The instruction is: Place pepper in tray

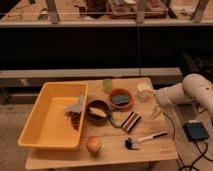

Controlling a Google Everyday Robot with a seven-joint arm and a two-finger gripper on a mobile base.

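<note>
The pepper (114,121) is a thin dark-green curved chili. It lies on the wooden table just right of the dark brown bowl (97,111) and left of a striped object (131,121). The yellow tray (40,125) stands at the table's left side, with a grey item and a dark bunch against its right wall. My gripper (155,112) hangs from the white arm (182,92) over the table's right side. It is to the right of the pepper, apart from it, and nothing shows in it.
An orange-brown bowl (121,99) holds a blue-green thing. A pale green cup (108,84) and a white cup (144,90) stand at the back. A red-yellow fruit (93,145) and a brush (145,138) lie near the front edge. A black device (195,131) lies on the floor at the right.
</note>
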